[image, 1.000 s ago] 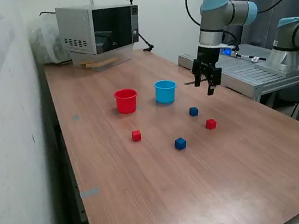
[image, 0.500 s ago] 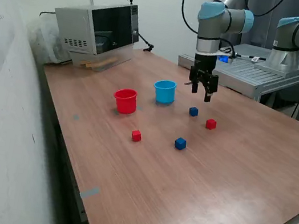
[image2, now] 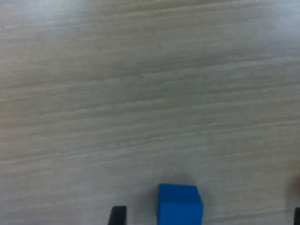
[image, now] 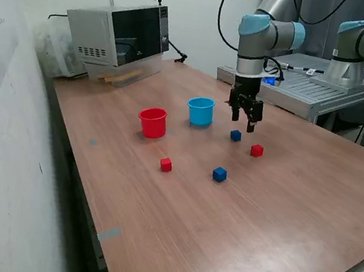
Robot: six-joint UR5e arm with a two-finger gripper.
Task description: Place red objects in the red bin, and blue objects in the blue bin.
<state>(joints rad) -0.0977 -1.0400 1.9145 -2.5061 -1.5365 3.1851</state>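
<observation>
Black two-finger tool (image: 243,123) with fingers apart, centre of the exterior frame, just above a small dark blue cube (image: 235,135), light sky-blue plastic cup (image: 200,111) beside it on the wooden desk (image: 284,196)

From my wrist camera I only get the top part of the blue cube (image2: 179,203); the picture's edge cuts off its lower portion. Beside that cube, one dark fingertip (image2: 117,215) pokes into view, and its shape beyond the tip is lost at the edge. On the cube's other side, a second dark sliver at the far border is too small for me to identify. The wood grain around the cube is soft and blurred, so I can't read fine surface detail. In the exterior view, the gripper (image: 244,121) above the cube is small and dark, and I can't judge the gap between its fingers there.
</observation>
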